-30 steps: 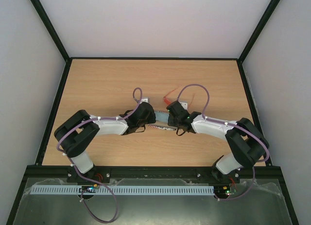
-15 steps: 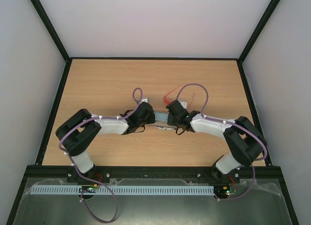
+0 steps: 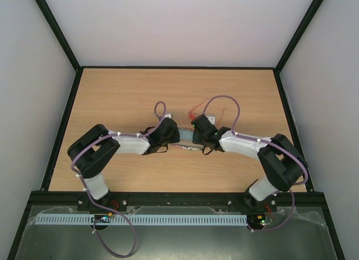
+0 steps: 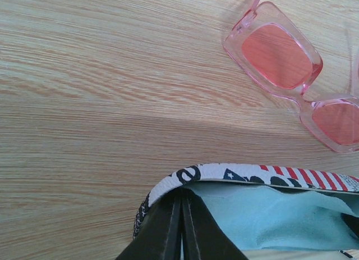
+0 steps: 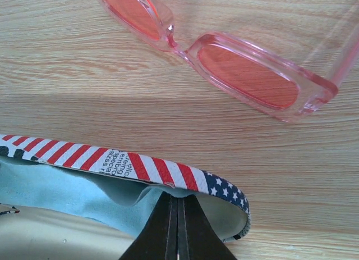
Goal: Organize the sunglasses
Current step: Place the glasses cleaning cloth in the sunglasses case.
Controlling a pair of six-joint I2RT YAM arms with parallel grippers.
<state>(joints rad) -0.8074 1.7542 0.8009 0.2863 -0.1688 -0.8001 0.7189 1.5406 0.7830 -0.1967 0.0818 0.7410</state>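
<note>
Only the wrist views show the grips: the left gripper (image 4: 181,195) is pinched narrow on the left end of the flag-patterned case (image 4: 235,174); the right gripper (image 5: 177,199) is pinched likewise on its right end; a light blue cloth (image 4: 263,215) lies inside the case's open mouth; from above, the arms hide most of this. The sunglasses (image 3: 197,110) lie on the wooden surface (image 3: 123,97) just beyond the case, apart from both grippers; pale walls (image 3: 179,24) enclose the surface; each wrist view cuts off one lens.

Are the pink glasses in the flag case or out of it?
Out. The sunglasses lie on the table beside the flag case; only a blue cloth shows inside it.
</note>
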